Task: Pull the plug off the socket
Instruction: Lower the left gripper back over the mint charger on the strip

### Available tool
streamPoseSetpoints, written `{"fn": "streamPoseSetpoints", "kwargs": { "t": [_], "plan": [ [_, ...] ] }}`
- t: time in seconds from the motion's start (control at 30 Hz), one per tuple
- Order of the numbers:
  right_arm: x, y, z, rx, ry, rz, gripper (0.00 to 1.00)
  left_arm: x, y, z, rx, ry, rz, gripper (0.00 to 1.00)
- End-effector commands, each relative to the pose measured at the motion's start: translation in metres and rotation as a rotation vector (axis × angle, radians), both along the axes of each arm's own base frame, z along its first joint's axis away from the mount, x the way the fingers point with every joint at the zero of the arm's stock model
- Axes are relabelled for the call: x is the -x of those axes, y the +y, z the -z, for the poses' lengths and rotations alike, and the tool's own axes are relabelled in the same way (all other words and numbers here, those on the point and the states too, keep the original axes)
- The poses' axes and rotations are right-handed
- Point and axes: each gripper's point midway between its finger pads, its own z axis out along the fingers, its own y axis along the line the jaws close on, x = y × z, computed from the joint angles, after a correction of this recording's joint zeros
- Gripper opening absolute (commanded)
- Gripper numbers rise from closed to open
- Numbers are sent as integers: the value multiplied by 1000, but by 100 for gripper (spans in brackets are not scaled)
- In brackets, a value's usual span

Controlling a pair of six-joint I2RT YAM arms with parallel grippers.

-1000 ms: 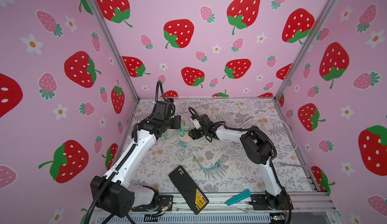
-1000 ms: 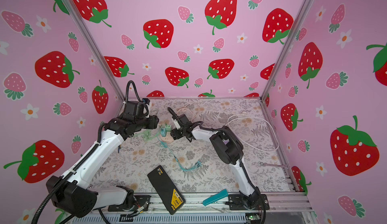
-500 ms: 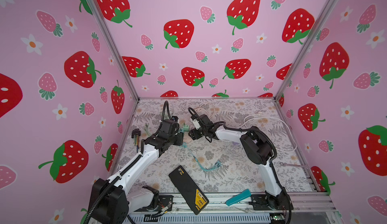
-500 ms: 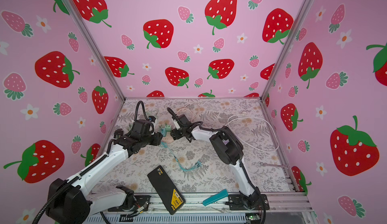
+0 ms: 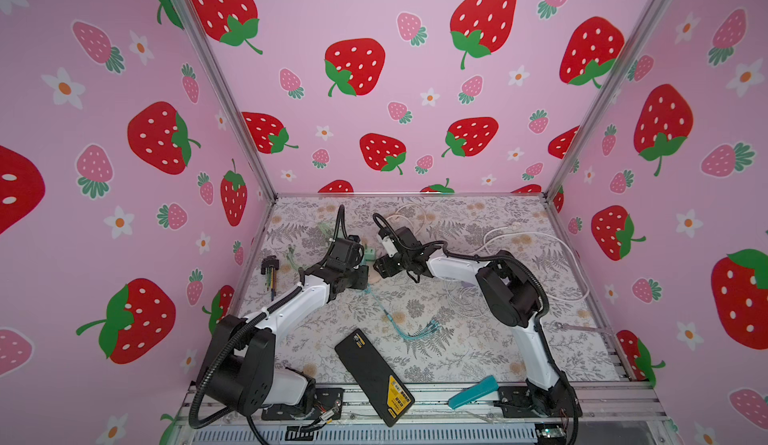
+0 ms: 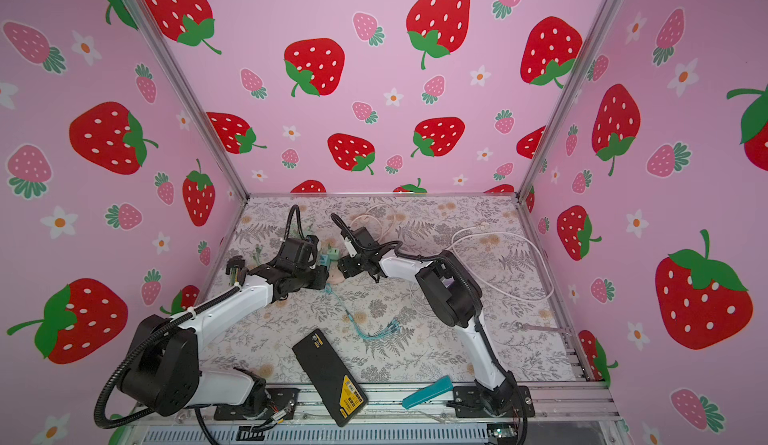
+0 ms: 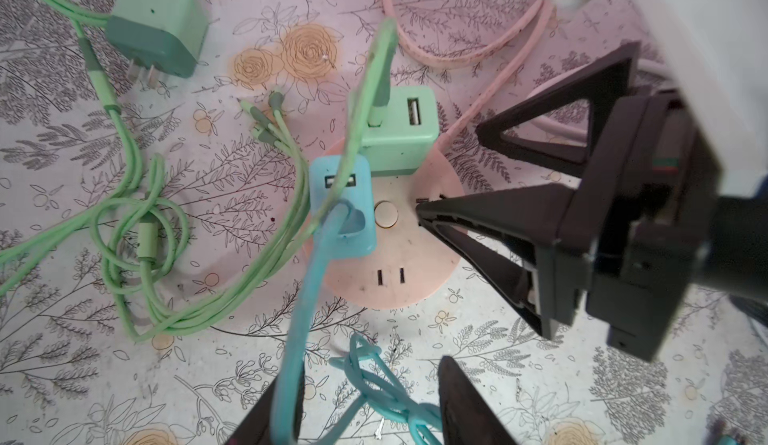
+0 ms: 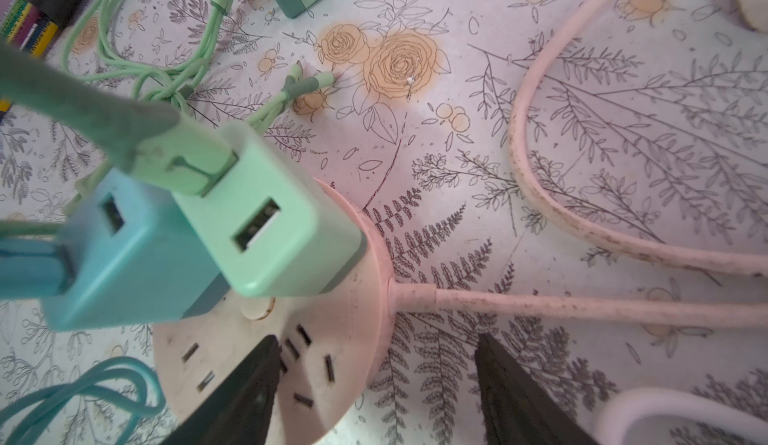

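Black slab with a yellow label (image 5: 374, 376) lies at the front edge of the floral mat (image 5: 478, 351). A teal tool (image 5: 473, 392) sits on the rail beside it. Behind them a teal cable (image 5: 395, 318) trails up the mat toward the middle.

Mid-mat: both arms meet at the round pink socket (image 7: 390, 285).
- Left gripper (image 7: 365, 370) hangs just short of the socket on its near side. Jaws apart, nothing clamped. The teal cable runs up between its fingers (image 7: 461, 405), close along one.
- Right gripper (image 8: 378, 337) has its jaws apart too, straddling the socket's rim. One fingertip is on the top face by the slots, the other outside over the mat. It grips nothing.

Blue plug (image 8: 137, 264) and green plug (image 8: 291, 256) both stand seated in the socket, side by side and touching. The teal cable enters the blue one and a green lead (image 8: 104, 131) enters the green one. Each shows one spare USB port. Pink cord (image 8: 582, 305) leaves the socket's side.

Farther back, a loose green plug (image 7: 158, 27) lies on its side with its prongs bare, among coiled green cables (image 7: 137, 222). Hex keys (image 5: 270, 270) are near the left wall. White cable (image 5: 540, 239) is looped at the right.
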Motion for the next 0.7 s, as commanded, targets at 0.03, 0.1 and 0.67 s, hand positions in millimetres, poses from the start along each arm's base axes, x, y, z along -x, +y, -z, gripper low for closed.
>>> {"fn": "streamPoseSetpoints", "kwargs": {
  "t": [0.03,0.1,0.67],
  "plan": [
    [24,-64,96,323,138,51,75,-13,-6,-4,30,-17,-12,52],
    [25,-65,96,325,138,50,75,-14,-8,-2,43,-15,-13,53],
    [25,-65,104,341,147,49,75,-31,-13,-6,97,1,-16,62]
  ]
}}
